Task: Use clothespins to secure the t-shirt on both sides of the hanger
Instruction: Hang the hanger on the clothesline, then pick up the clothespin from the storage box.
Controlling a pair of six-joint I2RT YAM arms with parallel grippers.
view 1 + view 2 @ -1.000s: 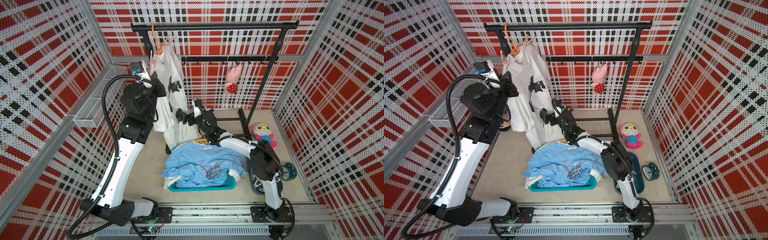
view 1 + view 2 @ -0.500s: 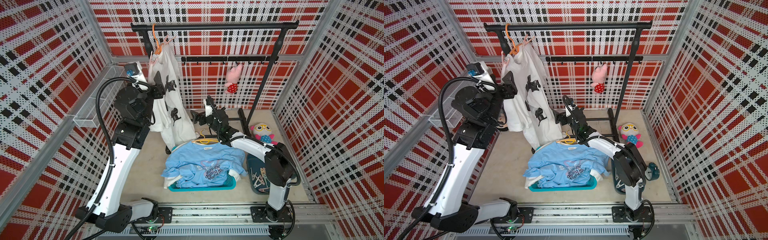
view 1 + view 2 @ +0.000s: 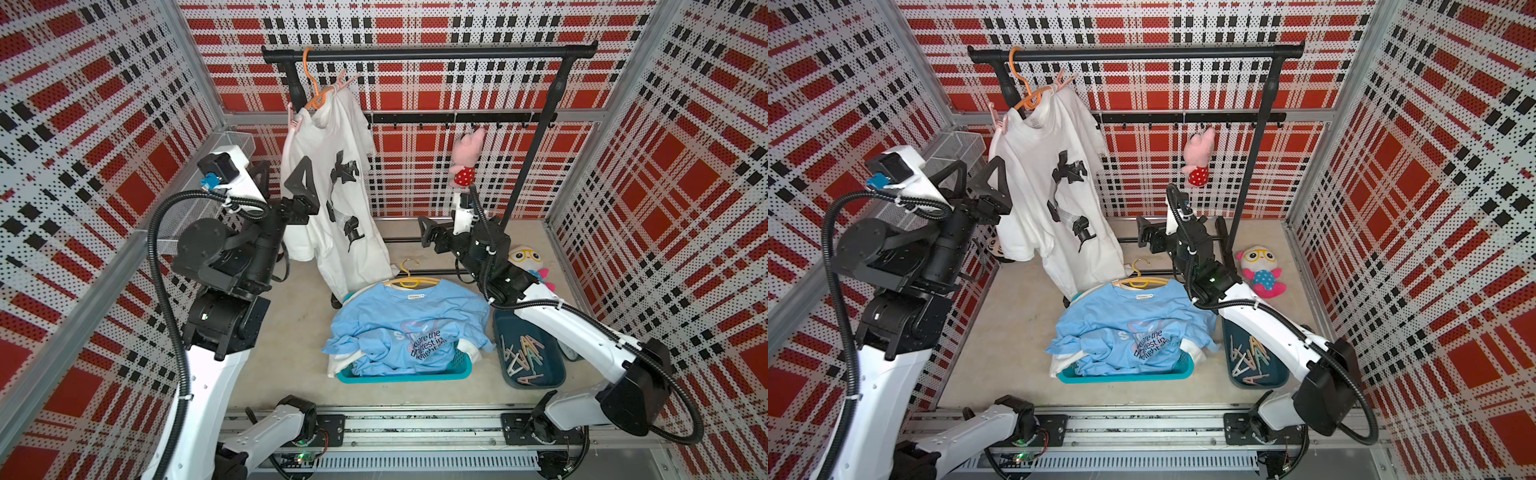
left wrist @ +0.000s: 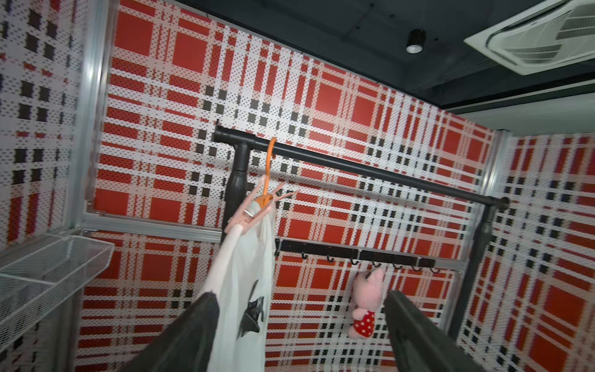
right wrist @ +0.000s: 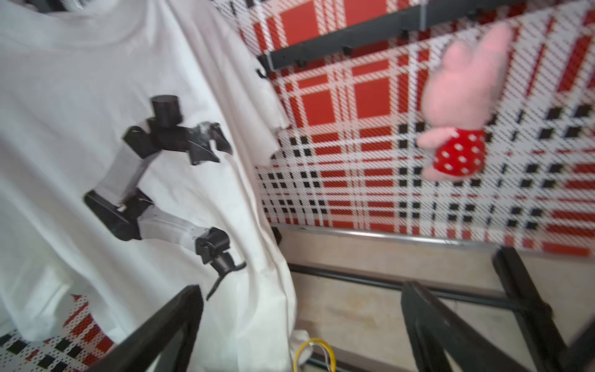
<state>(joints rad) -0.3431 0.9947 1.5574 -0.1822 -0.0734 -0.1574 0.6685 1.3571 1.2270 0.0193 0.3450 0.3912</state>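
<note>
A white t-shirt [image 3: 328, 174] with a black robot-arm print hangs on an orange hanger [image 3: 314, 89] from the black rail [image 3: 428, 54]. One pink clothespin [image 3: 294, 120] clips the shoulder nearer the left wall, another [image 3: 343, 81] clips the far shoulder; the left wrist view shows both clothespins [image 4: 248, 215]. My left gripper [image 3: 282, 178] is open beside the shirt's edge, below that shoulder, holding nothing. My right gripper [image 3: 430, 232] is open and empty, low and to the right of the shirt's hem. Several spare clothespins [image 3: 523, 353] lie in a dark blue bin [image 3: 557, 374].
A teal basket [image 3: 403, 376] in the middle of the floor holds a blue t-shirt [image 3: 407, 328] on a yellow hanger [image 3: 409, 282]. A pink plush [image 3: 467, 158] hangs from the hook bar, an owl plush [image 3: 525, 262] sits on the floor behind my right arm, and a wire shelf [image 3: 199, 208] lines the left wall.
My left gripper opened, left the pink clothespin on the near shoulder and drew back and up. My right gripper moved right, away from the shirt's lower part.
</note>
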